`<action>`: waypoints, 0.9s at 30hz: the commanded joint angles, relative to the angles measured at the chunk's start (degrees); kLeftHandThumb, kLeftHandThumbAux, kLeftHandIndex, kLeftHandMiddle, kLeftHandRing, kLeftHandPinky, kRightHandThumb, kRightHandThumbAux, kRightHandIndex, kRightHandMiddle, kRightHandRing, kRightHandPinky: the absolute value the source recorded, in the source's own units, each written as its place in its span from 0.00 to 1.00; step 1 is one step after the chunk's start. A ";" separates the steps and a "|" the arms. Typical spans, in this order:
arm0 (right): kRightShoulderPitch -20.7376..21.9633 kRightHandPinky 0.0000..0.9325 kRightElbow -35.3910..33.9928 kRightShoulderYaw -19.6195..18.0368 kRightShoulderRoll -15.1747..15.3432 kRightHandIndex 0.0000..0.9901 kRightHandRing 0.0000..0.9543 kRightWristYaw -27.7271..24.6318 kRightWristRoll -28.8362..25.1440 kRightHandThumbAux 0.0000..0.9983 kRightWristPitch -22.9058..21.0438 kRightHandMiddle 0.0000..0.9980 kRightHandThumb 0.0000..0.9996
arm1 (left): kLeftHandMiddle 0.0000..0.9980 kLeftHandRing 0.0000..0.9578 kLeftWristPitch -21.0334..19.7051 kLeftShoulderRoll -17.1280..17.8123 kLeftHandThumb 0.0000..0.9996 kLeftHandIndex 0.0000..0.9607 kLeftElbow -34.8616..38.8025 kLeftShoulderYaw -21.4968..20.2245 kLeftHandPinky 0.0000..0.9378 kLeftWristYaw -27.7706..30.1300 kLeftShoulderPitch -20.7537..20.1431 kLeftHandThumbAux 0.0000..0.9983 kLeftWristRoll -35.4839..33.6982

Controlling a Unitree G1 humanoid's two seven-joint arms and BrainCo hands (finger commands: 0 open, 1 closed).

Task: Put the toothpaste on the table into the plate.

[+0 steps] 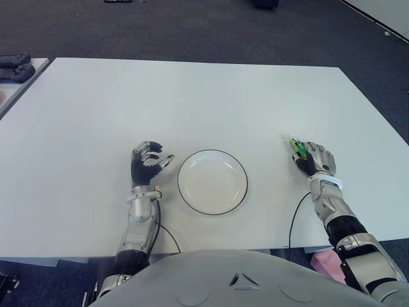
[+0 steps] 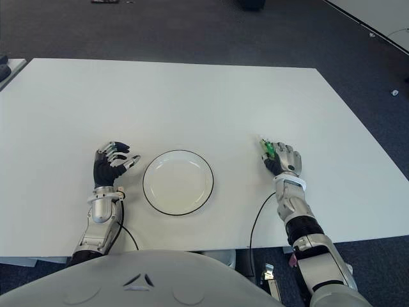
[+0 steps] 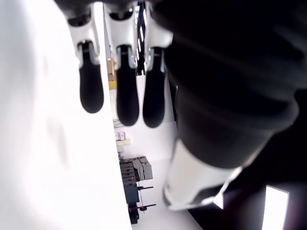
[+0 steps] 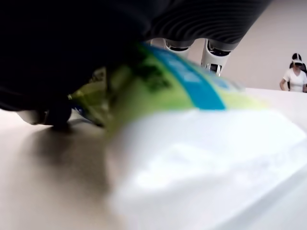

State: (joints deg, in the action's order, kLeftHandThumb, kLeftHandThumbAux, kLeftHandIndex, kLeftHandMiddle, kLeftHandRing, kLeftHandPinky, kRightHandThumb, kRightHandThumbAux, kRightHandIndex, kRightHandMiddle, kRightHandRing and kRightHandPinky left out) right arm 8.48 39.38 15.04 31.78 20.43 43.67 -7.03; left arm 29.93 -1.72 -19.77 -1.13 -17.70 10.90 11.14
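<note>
A green, blue and white toothpaste tube [image 1: 296, 146] lies on the white table [image 1: 192, 102], to the right of the plate. My right hand [image 1: 313, 160] covers its near end, fingers curled over it. In the right wrist view the tube [image 4: 192, 96] fills the space under the palm and still touches the tabletop. The round white plate [image 1: 212, 181] with a dark rim sits in front of me with nothing in it. My left hand [image 1: 146, 165] shows just left of the plate, its fingers [image 3: 127, 91] loosely bent and holding nothing.
Dark devices [image 1: 14, 67] lie on a separate surface at the far left. A black cable [image 1: 294, 220] runs from my right wrist over the table's near edge. A person [image 4: 293, 76] stands far off in the right wrist view. Dark carpet surrounds the table.
</note>
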 commanded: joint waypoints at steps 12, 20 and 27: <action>-3.73 0.55 12.50 -0.73 -5.08 0.38 0.49 6.33 -7.54 0.47 9.86 0.41 0.83 | 0.48 0.51 -0.51 0.06 0.02 0.51 -1.08 -0.01 0.54 0.66 2.38 1.00 -0.51; -3.26 0.60 13.69 -0.82 -5.30 0.43 0.54 8.71 -8.92 0.66 11.13 0.46 0.75 | 0.47 0.51 -0.30 -0.01 0.05 0.50 -0.70 -0.08 0.55 0.60 2.64 1.00 -0.52; -2.85 0.68 14.33 -1.12 -5.59 0.44 0.64 9.83 -10.31 0.68 11.15 0.47 0.82 | 0.49 0.54 -0.42 0.38 0.03 0.51 -0.15 0.08 0.57 1.48 2.97 1.00 -0.80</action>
State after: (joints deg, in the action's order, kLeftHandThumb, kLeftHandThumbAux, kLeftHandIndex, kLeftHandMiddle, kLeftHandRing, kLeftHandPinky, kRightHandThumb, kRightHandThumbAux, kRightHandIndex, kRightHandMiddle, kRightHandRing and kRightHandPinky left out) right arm 10.50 49.16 12.09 30.78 33.03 34.29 4.88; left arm 30.22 -1.72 -18.63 -1.18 -17.20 12.29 10.61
